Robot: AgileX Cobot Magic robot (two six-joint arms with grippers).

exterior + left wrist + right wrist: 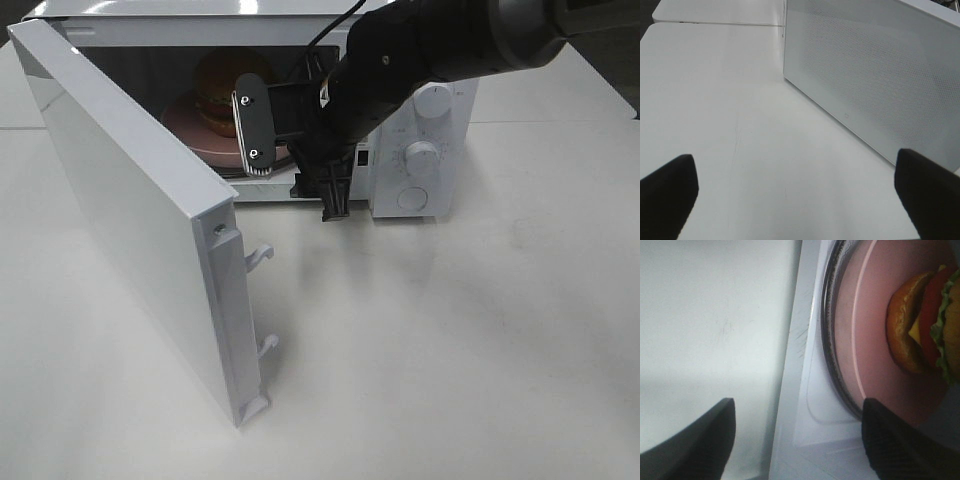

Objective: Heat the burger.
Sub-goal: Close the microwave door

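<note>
Glossy bun on the burger (912,325); smooth pink plate (875,355); glossy white microwave door (130,220); matt white bench (450,350); ribbed matt black pads (900,445) on the right gripper (797,442).

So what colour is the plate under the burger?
Pink; the plate shows best in the right wrist view.

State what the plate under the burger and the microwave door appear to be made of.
Plate: likely smooth plastic or glazed ceramic; even pink, soft sheen. Microwave door: probably glossy white plastic or painted metal; its face shows fine dotted mesh.
</note>
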